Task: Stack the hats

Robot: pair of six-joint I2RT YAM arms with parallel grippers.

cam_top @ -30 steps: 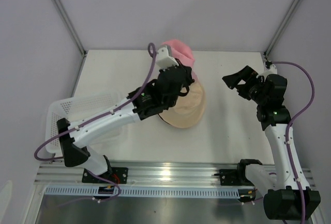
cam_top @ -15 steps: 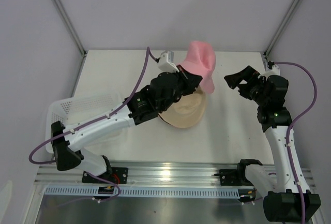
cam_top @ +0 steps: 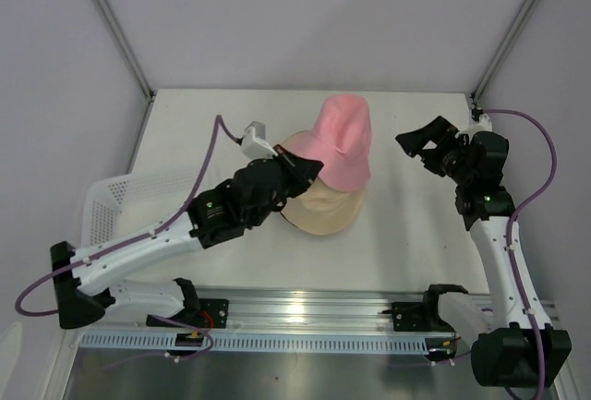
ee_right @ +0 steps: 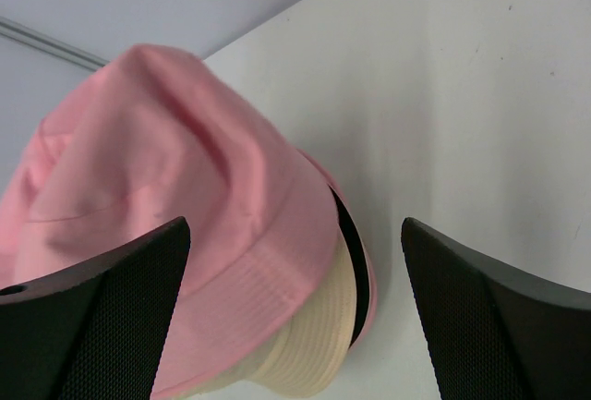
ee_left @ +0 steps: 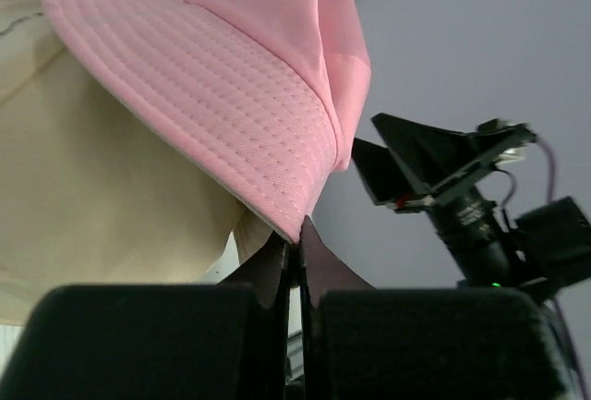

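Note:
A pink hat (cam_top: 343, 141) hangs tilted over a beige hat (cam_top: 323, 208) in the middle of the table. My left gripper (cam_top: 309, 167) is shut on the pink hat's brim, which shows in the left wrist view (ee_left: 222, 95) pinched at my left gripper (ee_left: 298, 238) above the beige hat (ee_left: 92, 197). In the right wrist view the pink hat (ee_right: 166, 224) covers the beige hat (ee_right: 305, 354), with a black hat's edge (ee_right: 355, 252) and another pink brim (ee_right: 367, 280) under it. My right gripper (cam_top: 427, 141) is open and empty to the right of the stack, and also shows in its own wrist view (ee_right: 294, 229).
A white plastic basket (cam_top: 120, 197) stands at the table's left edge under my left arm. The table's back edge (cam_top: 406, 93) meets grey walls. A metal rail (cam_top: 305, 306) runs along the near edge.
My left arm has drawn back to the left and toward me, bringing the pink hat down from a raised position to over the beige hat. The right arm has barely moved.

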